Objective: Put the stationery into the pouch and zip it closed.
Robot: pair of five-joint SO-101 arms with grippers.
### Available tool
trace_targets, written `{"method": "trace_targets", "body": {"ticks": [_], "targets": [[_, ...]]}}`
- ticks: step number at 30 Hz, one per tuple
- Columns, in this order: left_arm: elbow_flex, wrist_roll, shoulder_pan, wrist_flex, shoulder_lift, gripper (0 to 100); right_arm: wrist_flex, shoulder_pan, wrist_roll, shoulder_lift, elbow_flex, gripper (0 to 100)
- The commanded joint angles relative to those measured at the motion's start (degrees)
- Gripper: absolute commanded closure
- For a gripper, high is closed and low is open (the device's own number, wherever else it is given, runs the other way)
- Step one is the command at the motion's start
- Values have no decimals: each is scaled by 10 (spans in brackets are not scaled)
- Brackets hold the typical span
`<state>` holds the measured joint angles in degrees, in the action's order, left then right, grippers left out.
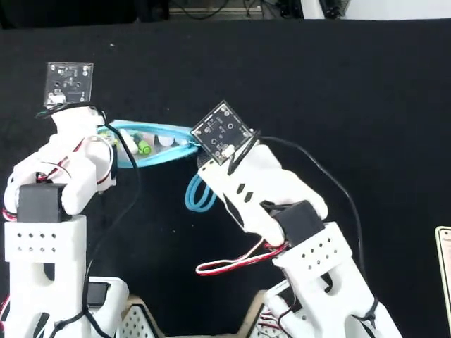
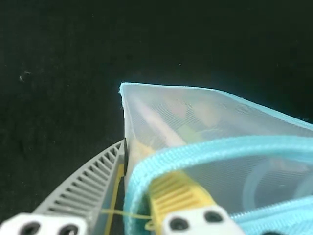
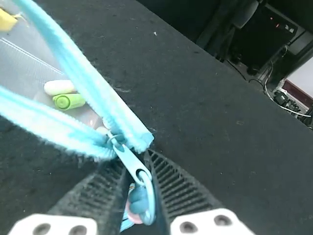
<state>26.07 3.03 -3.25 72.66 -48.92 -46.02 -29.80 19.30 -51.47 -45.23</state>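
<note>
A black cloth covers the table (image 1: 338,91), with dark equipment and cables along the far edge at the top of the overhead picture. The pouch (image 1: 155,127) lies in the upper left part of that view — a light blue mesh bag stretched sideways between the two arms. Its mouth gapes open along the top.

The left gripper (image 1: 107,137) sits at the pouch's left end. Seen from its own wrist, its fingers (image 2: 93,186) are pressed together on that corner: a grey ribbed one on the outside and a yellow ribbed one against the blue zipper tape, with the mesh pinched between them.

The right gripper (image 1: 199,151) is at the pouch's right end, under the square camera board near the middle of the frame. From its wrist camera the two dark ribbed fingers stand close together around the zipper pull (image 3: 129,161), which lies between them at the point where the two blue zipper tapes meet. From there the tapes spread apart, so the zipper is undone along the length that shows.

Inside the pouch lie a short green stick (image 3: 68,101) and, just beside it, a white stick (image 3: 59,87). Other pale pieces show through the mesh, too vague to name.

A blue loop (image 1: 199,193) hangs just below the right gripper. Red and white wires (image 1: 232,262) curl beside the right arm's base, and the corner of a card (image 1: 444,262) shows at the right edge.
</note>
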Motion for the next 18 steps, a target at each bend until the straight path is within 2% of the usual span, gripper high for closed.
{"method": "trace_targets", "body": {"ticks": [1,7,12,18], "targets": [[-26,5,10,-8,-7,938,1,-25,4,-14,26,988],[-29,3,6,-9,-7,775,4,-26,4,-14,30,988],[-67,3,5,-42,-8,770,9,-26,4,-14,29,988],[-161,3,5,-18,-18,770,17,-26,4,-14,29,988]]}}
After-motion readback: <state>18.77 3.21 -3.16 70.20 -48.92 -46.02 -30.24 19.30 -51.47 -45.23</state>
